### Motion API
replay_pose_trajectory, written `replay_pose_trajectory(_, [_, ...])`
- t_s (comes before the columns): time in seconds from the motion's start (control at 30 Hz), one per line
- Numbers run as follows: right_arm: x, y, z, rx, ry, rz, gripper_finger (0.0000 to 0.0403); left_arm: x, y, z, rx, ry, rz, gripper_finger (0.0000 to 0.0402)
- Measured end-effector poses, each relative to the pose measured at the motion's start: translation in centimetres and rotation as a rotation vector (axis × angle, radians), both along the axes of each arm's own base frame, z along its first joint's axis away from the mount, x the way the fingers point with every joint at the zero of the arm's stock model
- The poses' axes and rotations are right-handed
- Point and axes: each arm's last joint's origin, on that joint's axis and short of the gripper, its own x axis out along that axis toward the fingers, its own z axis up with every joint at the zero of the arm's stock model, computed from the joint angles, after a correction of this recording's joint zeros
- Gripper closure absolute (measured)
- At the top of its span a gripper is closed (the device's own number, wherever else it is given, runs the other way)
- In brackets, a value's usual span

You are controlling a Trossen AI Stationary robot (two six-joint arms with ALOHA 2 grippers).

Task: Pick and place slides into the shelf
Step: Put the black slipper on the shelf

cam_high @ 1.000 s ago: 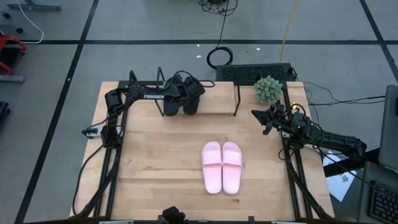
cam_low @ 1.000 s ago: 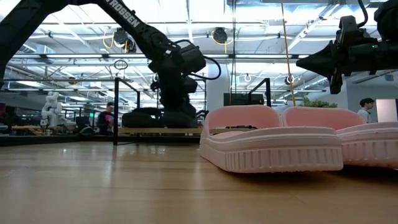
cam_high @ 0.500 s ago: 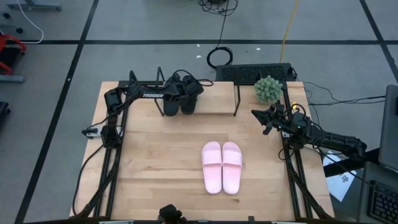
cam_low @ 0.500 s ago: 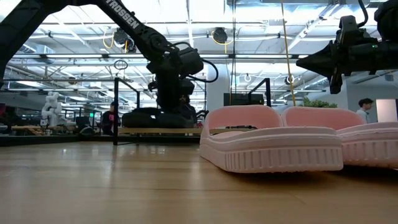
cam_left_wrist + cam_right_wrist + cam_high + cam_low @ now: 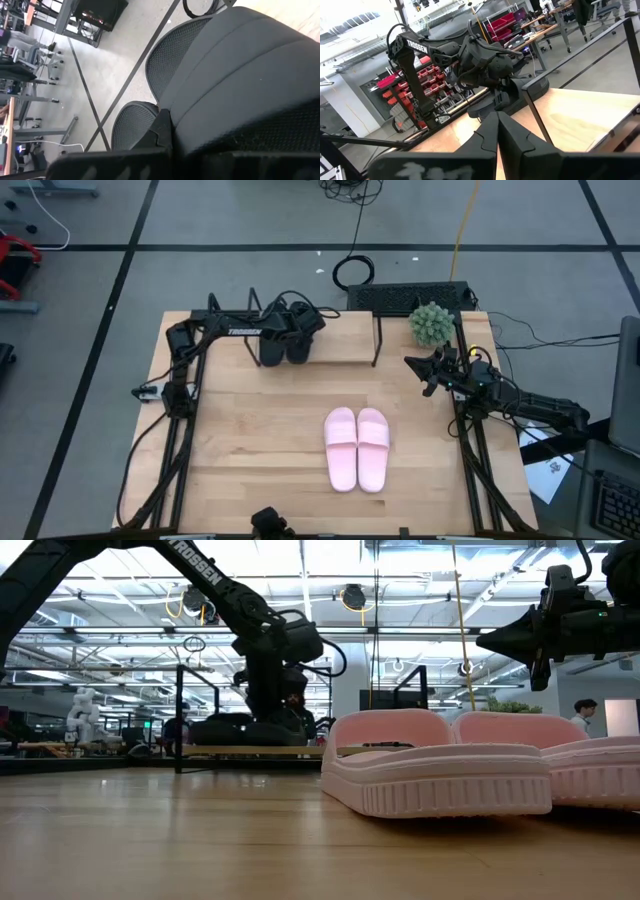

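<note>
Your left gripper (image 5: 283, 338) sits over the black pair (image 5: 284, 346) at the left end of the shelf (image 5: 340, 350), and its fingers are buried in the straps. In the left wrist view you see black strap (image 5: 235, 80) filling most of the picture, with the textured footbeds curving behind it. You cannot tell whether the jaws are clamped on a slide or only resting against it. The black slides stand side by side on the shelf board, long axes running across its depth, at the far left of the table (image 5: 250, 450).

The shelf runs along the table's far edge. To the right of the black pair its board is bare up to the black wire end frame (image 5: 380, 340), so you have room there. A small green plant (image 5: 431, 323) stands just past the shelf's right end.

Your right gripper (image 5: 425, 376) hangs above the table's right edge, near the plant, with its jaws closed tip to tip and nothing between them.

The pink pair (image 5: 357, 446) lies flat in the middle of the table, well apart from both grippers and from the shelf. The two slides touch along their inner sides, long axes running from near edge to far edge, with bare wood on every side.
</note>
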Motion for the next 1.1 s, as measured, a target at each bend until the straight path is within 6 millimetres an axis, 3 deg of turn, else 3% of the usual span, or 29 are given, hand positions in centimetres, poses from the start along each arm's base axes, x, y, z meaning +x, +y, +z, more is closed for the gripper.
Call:
replay_pose_trajectory(0.43, [0.0,0.0,0.5,-0.014,-0.047,0.000,0.0403,-0.4,0.1,0.8,-0.017,-0.034,0.004,0.0401])
replay_pose_trajectory(0.77, [0.0,0.0,0.4,-0.014,-0.043,0.000,0.0403,-1.0,-0.9,-0.7,-0.017,-0.025,0.008,0.0396])
replay_pose_trajectory(1.1, [-0.1,0.0,0.5,-0.013,-0.047,-0.021,0.0403,-0.7,-0.9,-0.7,0.008,-0.039,-0.010,0.0395])
